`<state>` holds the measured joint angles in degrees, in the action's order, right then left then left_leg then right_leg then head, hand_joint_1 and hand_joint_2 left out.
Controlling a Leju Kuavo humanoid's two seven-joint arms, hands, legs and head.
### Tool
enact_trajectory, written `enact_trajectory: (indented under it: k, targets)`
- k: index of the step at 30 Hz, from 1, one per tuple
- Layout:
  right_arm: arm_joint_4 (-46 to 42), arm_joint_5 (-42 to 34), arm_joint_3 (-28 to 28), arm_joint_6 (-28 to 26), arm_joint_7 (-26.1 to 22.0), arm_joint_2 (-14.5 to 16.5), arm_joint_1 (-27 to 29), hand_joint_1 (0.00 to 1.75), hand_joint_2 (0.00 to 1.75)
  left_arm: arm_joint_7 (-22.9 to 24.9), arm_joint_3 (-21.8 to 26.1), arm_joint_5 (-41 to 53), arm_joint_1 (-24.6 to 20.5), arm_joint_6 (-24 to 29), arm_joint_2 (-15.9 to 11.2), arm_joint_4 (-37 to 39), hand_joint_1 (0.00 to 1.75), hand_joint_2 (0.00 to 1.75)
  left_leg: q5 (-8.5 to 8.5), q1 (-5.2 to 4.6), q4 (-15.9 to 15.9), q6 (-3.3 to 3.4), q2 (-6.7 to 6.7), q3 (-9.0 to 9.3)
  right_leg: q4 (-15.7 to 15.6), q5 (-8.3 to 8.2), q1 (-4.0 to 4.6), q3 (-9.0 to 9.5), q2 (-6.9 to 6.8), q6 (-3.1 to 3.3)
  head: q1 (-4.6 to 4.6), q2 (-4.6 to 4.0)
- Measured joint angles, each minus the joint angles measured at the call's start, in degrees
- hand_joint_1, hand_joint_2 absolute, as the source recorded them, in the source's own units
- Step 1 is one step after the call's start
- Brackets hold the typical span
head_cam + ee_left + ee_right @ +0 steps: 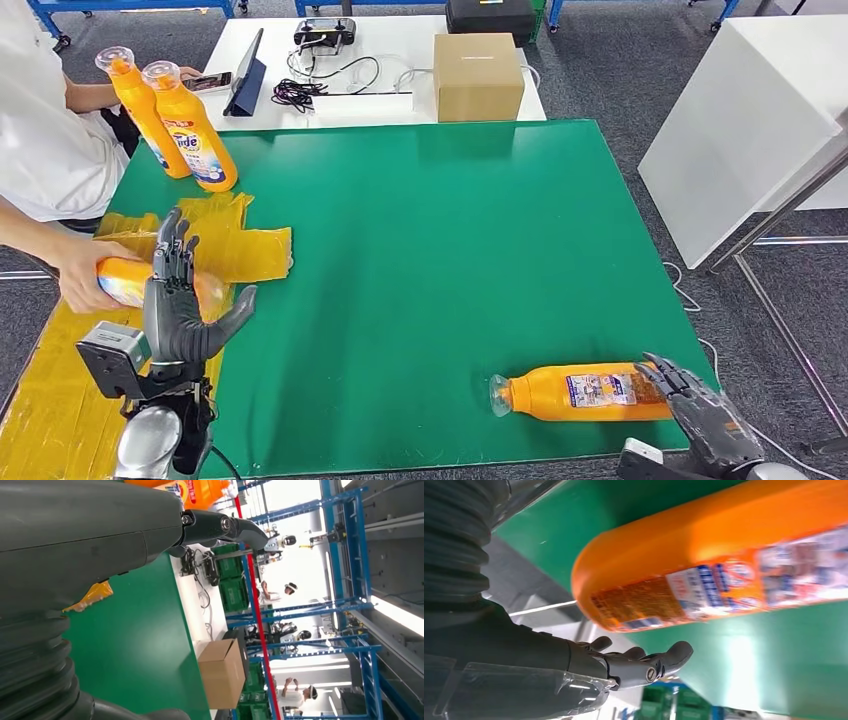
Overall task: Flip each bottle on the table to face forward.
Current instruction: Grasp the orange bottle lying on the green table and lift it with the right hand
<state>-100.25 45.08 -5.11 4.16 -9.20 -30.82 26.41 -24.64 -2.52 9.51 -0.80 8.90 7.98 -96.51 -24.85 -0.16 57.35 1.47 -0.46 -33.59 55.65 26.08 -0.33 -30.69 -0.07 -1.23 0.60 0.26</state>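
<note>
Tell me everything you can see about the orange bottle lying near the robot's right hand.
The orange bottle lies on its side on the green table, near the front edge. It looks like glossy plastic, with a clear cap pointing toward the robot's left and a printed label with small text facing up. Its base end sits at the right hand, whose fingers reach that end; whether they touch it is unclear. The right wrist view shows the fingers spread beside the base.

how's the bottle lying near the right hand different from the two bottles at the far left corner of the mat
The lying bottle rests on its side on the green mat; the two standing bottles are upright. The lying bottle shows its small-print label, the standing ones a blue logo label. The lying bottle sits beside the right hand, which is not around it; the standing ones are clear of both hands, next to a person. All are orange with clear caps.
</note>
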Motion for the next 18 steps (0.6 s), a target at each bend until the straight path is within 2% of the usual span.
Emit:
enact_trajectory:
  k: [9, 18]
  targets:
    - [4.9, 7.4, 1.8, -2.7, 3.0, 1.5, -3.7, 0.00, 1.75, 0.9, -0.4, 0.2, -0.3, -0.1, 0.2, 0.3, 0.00, 1.75, 0.00, 0.00, 0.0, 0.00, 0.02, 0.01, 0.0, 0.00, 0.01, 0.02, 0.00, 0.00, 0.01, 0.00]
    - [8.6, 9.0, 5.2, -4.5, 3.0, 3.7, -7.5, 0.00, 1.75, 1.2, -0.5, 0.3, -0.4, -0.2, 0.6, 1.0, 0.00, 1.75, 0.01, 0.01, 0.0, 0.00, 0.01, 0.01, 0.0, 0.00, 0.01, 0.02, 0.00, 0.00, 0.00, 0.00]
